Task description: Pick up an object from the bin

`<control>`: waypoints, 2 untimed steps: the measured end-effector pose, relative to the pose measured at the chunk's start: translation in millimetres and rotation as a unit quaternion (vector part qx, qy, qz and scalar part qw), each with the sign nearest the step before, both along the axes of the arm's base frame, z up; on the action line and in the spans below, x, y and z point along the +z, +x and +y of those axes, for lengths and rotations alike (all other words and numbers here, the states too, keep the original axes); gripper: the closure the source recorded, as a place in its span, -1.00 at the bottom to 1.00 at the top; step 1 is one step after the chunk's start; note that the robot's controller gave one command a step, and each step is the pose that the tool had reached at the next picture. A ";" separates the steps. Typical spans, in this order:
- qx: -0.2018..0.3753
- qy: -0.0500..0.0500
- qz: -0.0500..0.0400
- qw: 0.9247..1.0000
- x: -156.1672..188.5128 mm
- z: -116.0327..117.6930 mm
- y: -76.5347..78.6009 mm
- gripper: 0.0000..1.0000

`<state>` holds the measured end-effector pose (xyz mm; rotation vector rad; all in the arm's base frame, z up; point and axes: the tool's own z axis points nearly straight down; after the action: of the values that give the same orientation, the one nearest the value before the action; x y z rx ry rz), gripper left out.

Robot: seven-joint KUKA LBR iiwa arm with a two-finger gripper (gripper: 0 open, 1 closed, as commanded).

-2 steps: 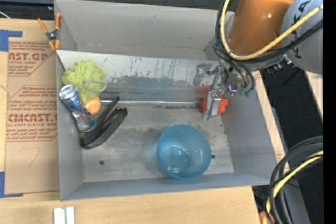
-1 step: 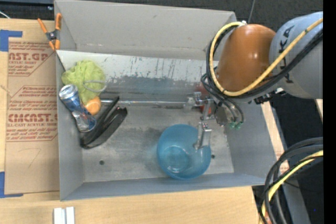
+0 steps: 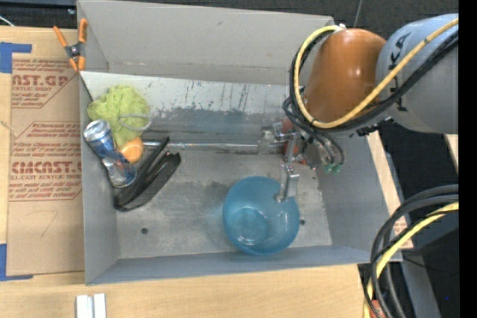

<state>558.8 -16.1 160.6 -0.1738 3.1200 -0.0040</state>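
While claw over bowl, heap leftward.

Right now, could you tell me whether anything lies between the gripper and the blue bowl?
Nothing visible does. The gripper hangs right over the blue bowl's upper right rim. The can, orange ball, green tuft and black curved thing lie together at the bin's left side, apart from it.
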 end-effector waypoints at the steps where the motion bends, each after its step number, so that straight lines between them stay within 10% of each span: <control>1: 0.028 0.001 0.005 1.000 -68.1 41.9 -58.3 -1.00; 2: 0.243 -0.005 -0.006 0.970 -72.8 79.0 -26.6 1.00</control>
<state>532.3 62.9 87.8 -0.9221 2.9734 -0.0151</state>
